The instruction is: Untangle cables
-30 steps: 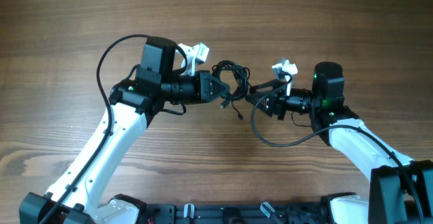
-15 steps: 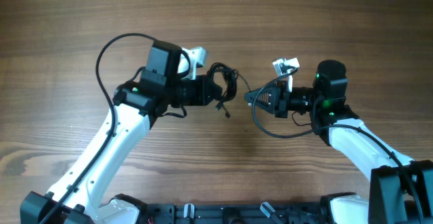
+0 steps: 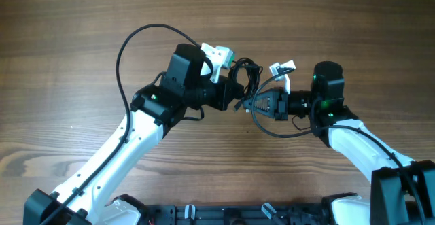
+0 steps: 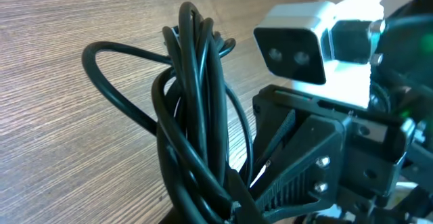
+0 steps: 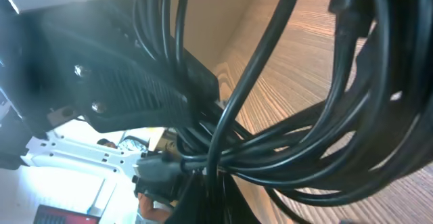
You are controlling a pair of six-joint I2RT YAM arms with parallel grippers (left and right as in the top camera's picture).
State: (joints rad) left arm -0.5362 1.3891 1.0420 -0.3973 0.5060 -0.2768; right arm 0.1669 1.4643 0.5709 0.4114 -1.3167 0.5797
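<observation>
Broadly, a wood-grain worktop (image 3: pixel 61 21) beneath both arms. Reaching in from the near left corner, the white-and-black left arm (image 3: pixel 129 140); from the near right corner, the right arm (image 3: pixel 353 140). Wrists nose to nose about the middle of the worktop, well away from every edge.

Left end effector (image 3: pixel 236 99) clamped shut on the cables (image 3: pixel 246 74), gripping the bundle by its lower part. Same cables (image 4: pixel 196 102) in the left wrist view: a sheaf of thin black loops standing up off the wood, one wider loop bowing out to the side.

Right end effector (image 3: pixel 250 105) closed as well, tips pushed in among the strands just beside the left one; a pinch on any single strand impossible to confirm. Above its black ribbed fingers (image 4: pixel 291 176), a white camera housing (image 4: pixel 298 38).

From the right wrist, strands crossing and fanning close to the lens, tangled together over the wood grain, with the other gripper behind them. Smallest of all, what looks like a plug end (image 5: pixel 159 171) high in that view, too blurred for detail.
</observation>
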